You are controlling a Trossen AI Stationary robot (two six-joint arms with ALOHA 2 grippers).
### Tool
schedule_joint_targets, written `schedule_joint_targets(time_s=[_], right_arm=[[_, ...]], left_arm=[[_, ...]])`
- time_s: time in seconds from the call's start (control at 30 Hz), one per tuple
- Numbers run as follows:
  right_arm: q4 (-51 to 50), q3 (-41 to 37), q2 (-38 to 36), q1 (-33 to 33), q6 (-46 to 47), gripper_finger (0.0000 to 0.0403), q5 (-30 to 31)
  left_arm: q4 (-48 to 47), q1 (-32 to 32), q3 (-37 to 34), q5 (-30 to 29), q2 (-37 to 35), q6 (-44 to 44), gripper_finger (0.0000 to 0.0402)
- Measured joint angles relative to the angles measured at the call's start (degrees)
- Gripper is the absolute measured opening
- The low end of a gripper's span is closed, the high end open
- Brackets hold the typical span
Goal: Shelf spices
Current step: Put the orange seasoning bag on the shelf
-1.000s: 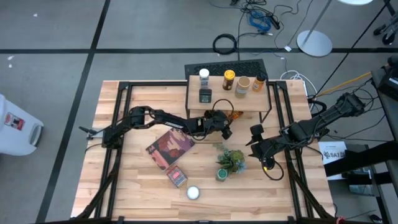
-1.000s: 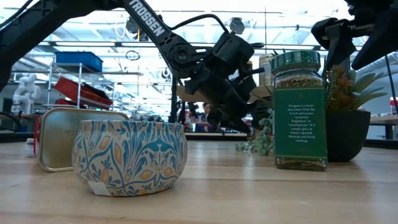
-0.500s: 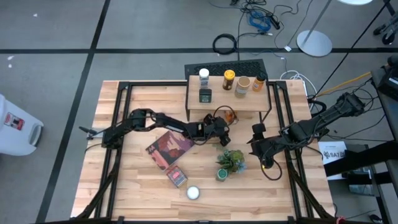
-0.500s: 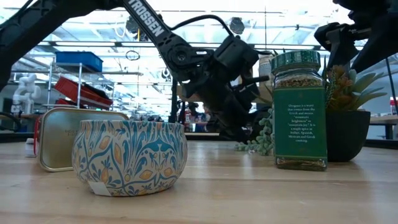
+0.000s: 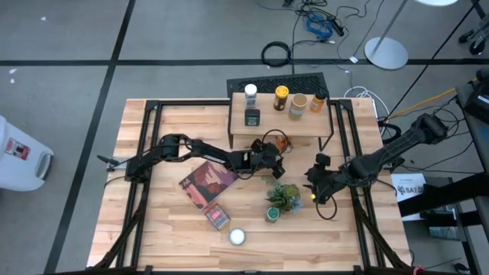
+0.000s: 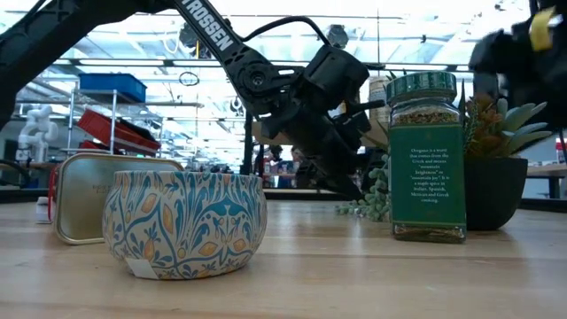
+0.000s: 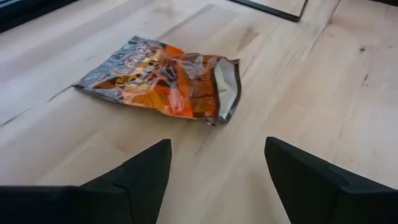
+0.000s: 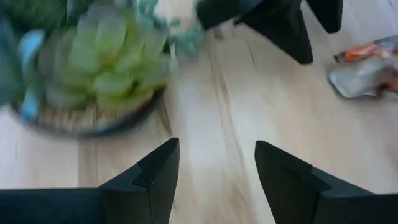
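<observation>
The flat orange packet (image 7: 165, 78) lies on the table just ahead of my left gripper (image 7: 214, 168), which is open and slants down toward it; in the high view the packet (image 5: 281, 141) lies in front of the shelf (image 5: 306, 126). Several spice jars, among them a white-topped one (image 5: 250, 90), stand on the shelf. My right gripper (image 5: 315, 189) hangs open beside the potted plant (image 8: 93, 56), with nothing between its fingers. A green-lidded jar (image 6: 427, 159), a patterned round tin (image 6: 184, 221) and a red tin (image 5: 217, 217) stand on the table.
A maroon book (image 5: 208, 182) lies left of the plant (image 5: 284, 197). A flat tin (image 6: 89, 190) stands behind the patterned tin. The shelf's black frame legs (image 5: 328, 141) stand right of the packet. My left arm's fingers (image 8: 273, 25) show ahead of my right gripper.
My right gripper has come down toward the table beside the plant and has rolled about its own axis; it stays open.
</observation>
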Motion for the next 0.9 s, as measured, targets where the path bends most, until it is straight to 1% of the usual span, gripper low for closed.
schedule_joint_targets(time_s=[0.07,0.13,0.2,0.33,0.4,0.53,0.77,0.83,0.9], right_arm=[[10.77,-5.30,-0.04,0.43,3.21,0.0199,2.46],[21.28,-10.52,-0.04,0.71,6.37,0.0199,6.53],[29.83,-15.02,-0.07,0.65,9.27,0.0199,12.27],[43.26,-22.19,-0.07,0.64,12.62,0.0199,24.89],[51.58,-25.08,-0.07,0.04,11.69,0.0199,28.32],[55.67,-25.03,0.19,-2.53,9.87,0.0199,28.95],[57.42,-23.49,3.37,-6.06,9.85,0.0199,28.33],[57.41,-22.43,4.82,-7.92,9.33,0.0199,25.74],[57.34,-20.77,6.68,-9.97,7.64,0.0199,21.91]], left_arm=[[-0.02,-0.15,0.00,0.24,0.00,0.13,0.0269],[0.02,-0.34,0.00,0.19,0.00,0.40,0.0269],[-0.01,-0.35,0.00,0.17,0.00,0.39,0.0269],[0.02,-0.35,0.00,-0.25,0.00,0.52,0.0269],[0.02,-0.35,0.00,-0.40,0.00,0.86,0.0269],[0.00,-0.35,0.00,-0.27,0.00,1.00,0.0269],[-0.06,-0.72,0.02,4.20,0.00,0.10,0.0269],[-0.02,-0.75,0.00,6.12,-0.01,0.30,0.0269],[-0.09,-0.75,0.02,7.23,-0.03,0.73,0.0269]])
